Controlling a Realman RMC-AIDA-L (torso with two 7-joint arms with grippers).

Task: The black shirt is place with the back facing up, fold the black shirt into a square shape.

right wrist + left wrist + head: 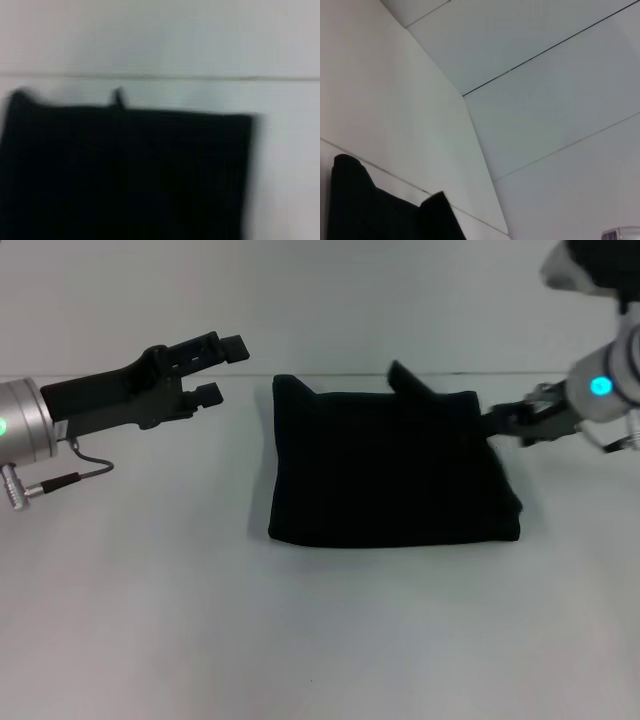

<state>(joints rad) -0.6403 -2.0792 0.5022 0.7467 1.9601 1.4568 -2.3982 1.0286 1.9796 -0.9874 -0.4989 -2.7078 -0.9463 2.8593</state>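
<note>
The black shirt (390,470) lies folded into a rough square at the middle of the white table; no lettering shows. A small flap sticks up at its far edge. My left gripper (230,368) is open and empty, held above the table to the left of the shirt's far left corner, apart from it. My right gripper (497,425) is at the shirt's right edge near the far right corner. The shirt also shows in the left wrist view (370,210) and fills the lower left of the right wrist view (125,170).
The white table (320,640) stretches in front of and beside the shirt. A white wall (330,300) rises behind the table's far edge, just beyond the shirt. A cable (70,475) hangs from the left arm.
</note>
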